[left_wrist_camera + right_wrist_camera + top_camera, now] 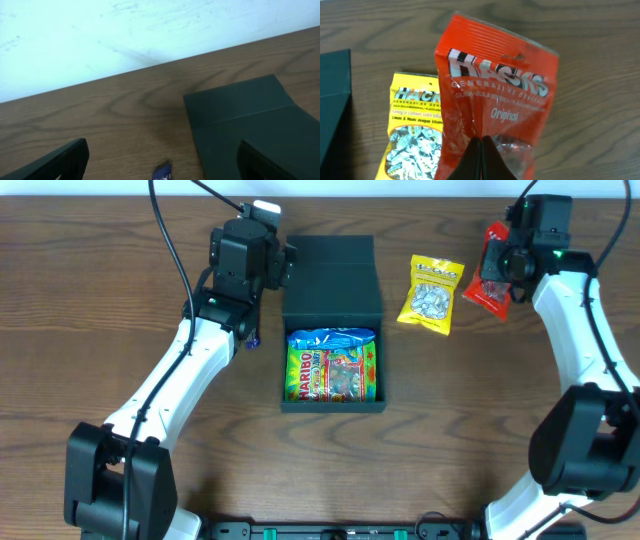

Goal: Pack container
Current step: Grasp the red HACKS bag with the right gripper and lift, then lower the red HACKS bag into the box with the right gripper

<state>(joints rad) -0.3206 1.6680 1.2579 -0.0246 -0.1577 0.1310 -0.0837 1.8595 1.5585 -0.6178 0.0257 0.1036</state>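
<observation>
The dark teal container lies open mid-table, its flap lid folded back; it also shows in the left wrist view. A Haribo packet lies inside it. My right gripper is shut on a red Hacks packet, held above the table at the far right. A yellow Hacks packet lies on the table right of the lid, also seen in the right wrist view. My left gripper is open and empty, left of the lid, over a small blue wrapper.
The small blue wrapper lies on the wood just left of the container. A pale wall borders the table's far edge. Cables run from both arms at the back.
</observation>
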